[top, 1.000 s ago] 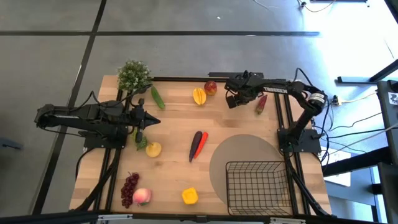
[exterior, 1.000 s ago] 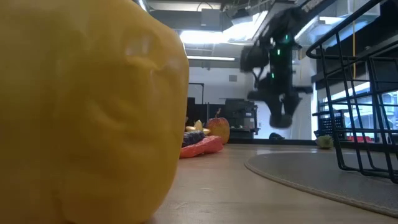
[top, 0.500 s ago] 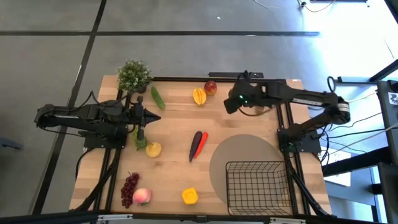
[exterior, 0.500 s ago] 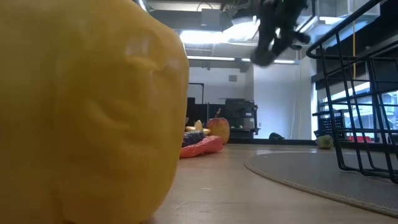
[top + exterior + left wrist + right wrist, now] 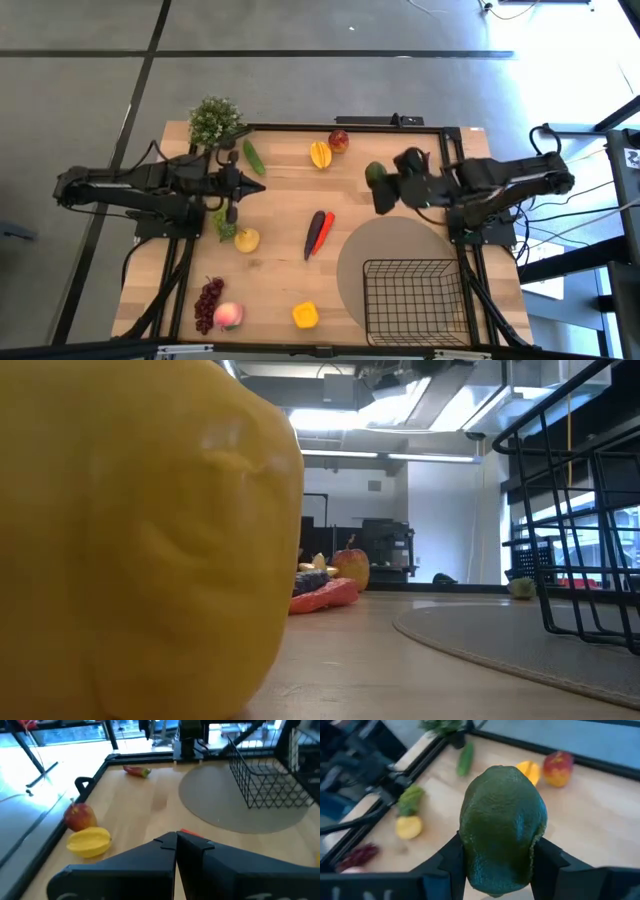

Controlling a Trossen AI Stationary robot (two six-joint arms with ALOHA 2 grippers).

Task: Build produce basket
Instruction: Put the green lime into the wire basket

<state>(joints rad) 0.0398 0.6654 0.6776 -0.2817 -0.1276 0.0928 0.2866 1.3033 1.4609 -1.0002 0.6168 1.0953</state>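
The wooden desk (image 5: 280,270) carried scattered produce and the basket (image 5: 413,296) at its near right corner. The right tool (image 5: 378,186) clasped a dark green fruit (image 5: 501,827) above the desk's far right part; the left tool (image 5: 232,197) was clenched, empty.

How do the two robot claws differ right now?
The right gripper is clamped on a dark green bumpy fruit, while the left gripper is shut and holds nothing. In the high view the right gripper is over the table near the round grey mat; the left gripper hangs beside the cucumber. Both have dark fingers.
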